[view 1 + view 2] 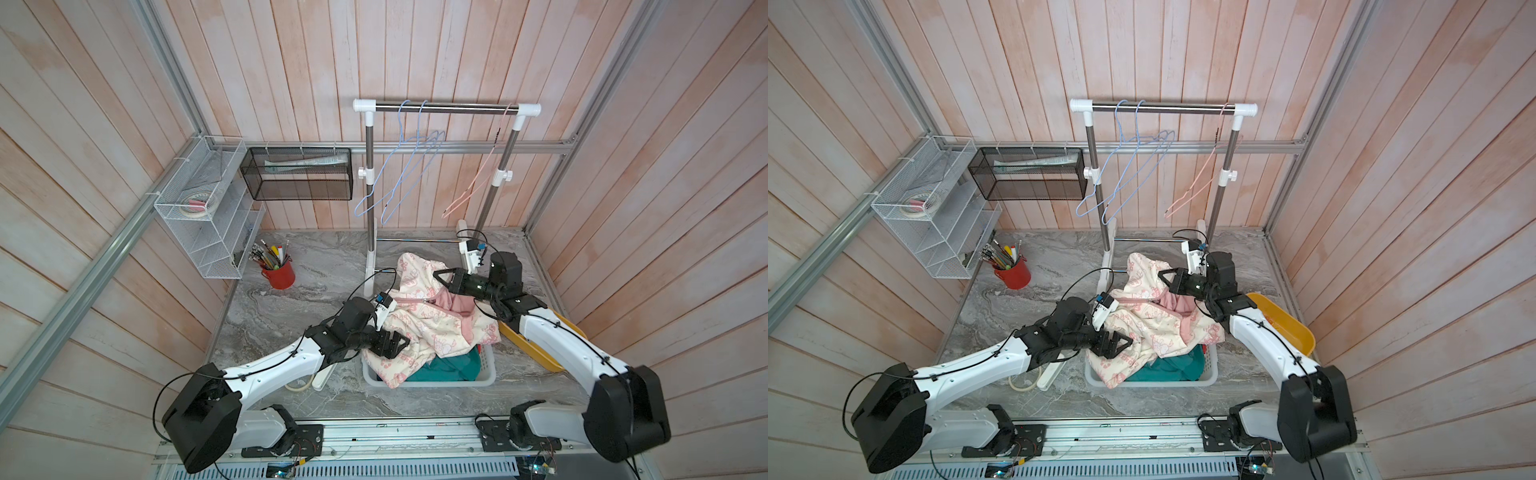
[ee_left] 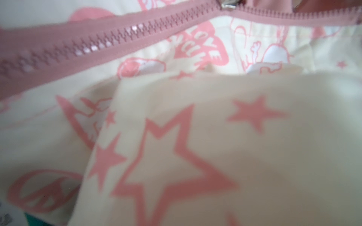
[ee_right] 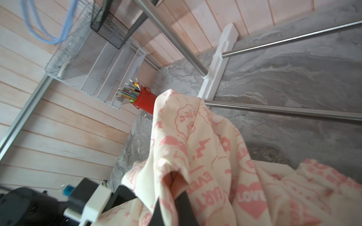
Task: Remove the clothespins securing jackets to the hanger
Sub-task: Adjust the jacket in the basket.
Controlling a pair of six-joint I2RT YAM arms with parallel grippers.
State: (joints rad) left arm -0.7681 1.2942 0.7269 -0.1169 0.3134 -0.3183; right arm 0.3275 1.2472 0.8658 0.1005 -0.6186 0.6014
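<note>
By the look of it, the task is nearly or wholly done. On the rack [image 1: 446,109], the three hangers [image 1: 417,143] hang bare, with no garment and no clip that I can make out. The jackets lie heaped in the basket [image 1: 440,383] on the tabletop [image 1: 311,316], the cream jacket [image 1: 428,324] on top and spilling over the rim, the teal jacket [image 1: 449,368] under it. A third is mostly buried, and I cannot pick it out. No clothespins show in any view. They may lie in the yellow tray [image 1: 536,353], but the right arm covers most of it. What seems left is settling the cream jacket.

The left arm reaches low across the tabletop to the basket's left side. The left end effector [image 1: 397,343] is spread just above the cream cloth, holding nothing. Its wrist view is filled with the printed fabric and pink zipper.

The right arm bends in from the right, forearm over the tray. The right end effector [image 1: 440,276] is level and pointing left at the raised hood. Its fingers [image 3: 184,207] are pressed together, pinching a fold of the cream jacket, judging from the wrist view.
</note>
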